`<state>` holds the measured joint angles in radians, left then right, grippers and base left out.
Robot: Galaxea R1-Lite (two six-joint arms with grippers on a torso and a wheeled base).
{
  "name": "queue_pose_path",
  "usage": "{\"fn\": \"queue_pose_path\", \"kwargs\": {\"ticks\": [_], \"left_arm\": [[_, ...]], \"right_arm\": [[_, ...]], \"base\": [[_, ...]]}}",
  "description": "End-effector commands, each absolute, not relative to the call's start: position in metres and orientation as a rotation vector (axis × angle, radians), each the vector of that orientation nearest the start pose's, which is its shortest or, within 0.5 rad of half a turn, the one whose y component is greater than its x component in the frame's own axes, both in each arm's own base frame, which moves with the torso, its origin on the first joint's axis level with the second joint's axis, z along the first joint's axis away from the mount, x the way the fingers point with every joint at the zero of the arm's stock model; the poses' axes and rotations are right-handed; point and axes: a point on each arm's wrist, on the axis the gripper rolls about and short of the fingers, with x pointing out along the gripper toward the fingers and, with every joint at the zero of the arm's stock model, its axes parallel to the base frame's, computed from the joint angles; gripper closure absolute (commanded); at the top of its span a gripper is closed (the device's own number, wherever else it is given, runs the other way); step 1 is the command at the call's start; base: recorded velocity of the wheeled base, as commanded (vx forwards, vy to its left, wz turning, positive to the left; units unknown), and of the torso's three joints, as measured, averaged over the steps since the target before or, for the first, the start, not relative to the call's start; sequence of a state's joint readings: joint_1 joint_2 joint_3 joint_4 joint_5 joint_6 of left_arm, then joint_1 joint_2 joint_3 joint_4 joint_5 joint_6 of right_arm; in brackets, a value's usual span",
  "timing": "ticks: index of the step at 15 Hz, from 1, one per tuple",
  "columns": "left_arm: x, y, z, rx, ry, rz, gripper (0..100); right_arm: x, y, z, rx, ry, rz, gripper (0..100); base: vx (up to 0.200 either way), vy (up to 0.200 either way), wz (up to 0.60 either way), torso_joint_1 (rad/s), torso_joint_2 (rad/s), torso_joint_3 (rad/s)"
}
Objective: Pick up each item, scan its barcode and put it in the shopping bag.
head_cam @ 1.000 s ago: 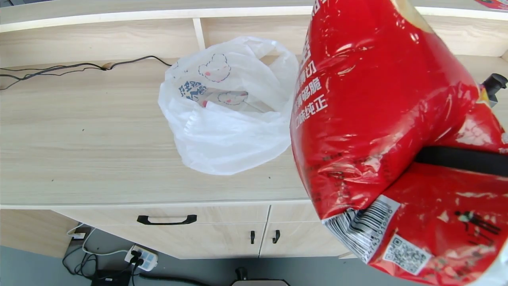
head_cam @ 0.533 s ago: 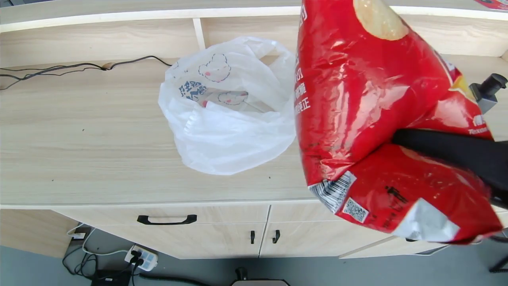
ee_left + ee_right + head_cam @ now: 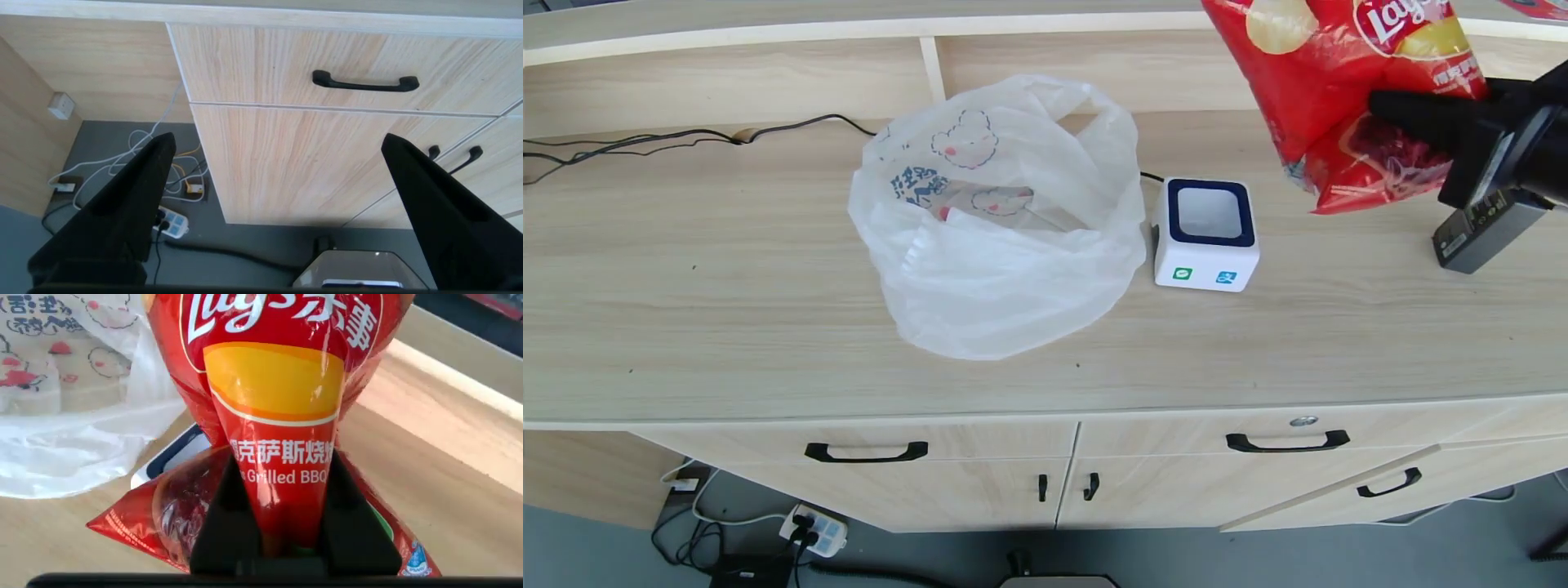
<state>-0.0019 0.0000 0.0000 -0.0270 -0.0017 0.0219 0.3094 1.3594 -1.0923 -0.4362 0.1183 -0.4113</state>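
Observation:
A red chip bag hangs in the air above the right side of the counter, pinched by my right gripper, which is shut on it. In the right wrist view the chip bag is squeezed between the black fingers. A white barcode scanner with a dark blue frame stands on the counter, below and left of the chip bag. A white plastic shopping bag with cartoon prints lies open to the scanner's left. My left gripper is open, hanging in front of the drawers below the countertop.
The wooden counter has a raised back shelf. Black cables run along the far left. Drawers with black handles sit below the front edge. A power strip lies on the floor.
My right gripper has carried the chip bag away from the camera, toward the far right, uncovering the scanner. The shopping bag has not moved.

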Motion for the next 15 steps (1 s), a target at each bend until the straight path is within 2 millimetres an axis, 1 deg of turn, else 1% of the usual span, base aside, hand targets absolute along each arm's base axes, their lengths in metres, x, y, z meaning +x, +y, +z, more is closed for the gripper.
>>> {"fn": "queue_pose_path", "kwargs": {"ticks": [1,2,3,4,5,8,9,13,15], "left_arm": [[-0.023,0.0,0.078,0.021,-0.026,-0.003,0],[-0.023,0.0,0.078,0.02,-0.026,-0.003,0],[-0.023,0.0,0.078,0.021,-0.026,-0.003,0],[-0.023,0.0,0.078,0.02,-0.026,-0.003,0],[-0.023,0.0,0.078,0.02,-0.026,-0.003,0],[-0.023,0.0,0.078,0.021,-0.026,-0.003,0],[-0.023,0.0,0.078,0.021,-0.026,-0.003,0],[-0.023,0.0,0.078,0.021,-0.026,-0.003,0],[-0.023,0.0,0.078,0.021,-0.026,-0.003,0]], "right_arm": [[0.252,0.076,0.332,-0.473,-0.273,0.371,100],[0.255,0.077,0.331,-0.485,-0.291,0.367,100],[0.271,0.085,0.321,-0.517,-0.344,0.376,100],[0.275,0.088,0.315,-0.52,-0.361,0.388,100],[0.277,0.092,0.308,-0.516,-0.372,0.399,100],[0.275,0.099,0.293,-0.513,-0.326,0.438,100],[0.274,0.103,0.291,-0.511,-0.325,0.452,100],[0.278,0.105,0.288,-0.512,-0.313,0.457,100],[0.279,0.105,0.29,-0.51,-0.321,0.455,100]], "base": [[0.0,0.0,0.0,0.0,0.0,0.0],[0.0,0.0,0.0,0.0,0.0,0.0],[0.0,0.0,0.0,0.0,0.0,0.0],[0.0,0.0,0.0,0.0,0.0,0.0],[0.0,0.0,0.0,0.0,0.0,0.0],[0.0,0.0,0.0,0.0,0.0,0.0],[0.0,0.0,0.0,0.0,0.0,0.0],[0.0,0.0,0.0,0.0,0.0,0.0],[0.0,0.0,0.0,0.0,0.0,0.0]]}}
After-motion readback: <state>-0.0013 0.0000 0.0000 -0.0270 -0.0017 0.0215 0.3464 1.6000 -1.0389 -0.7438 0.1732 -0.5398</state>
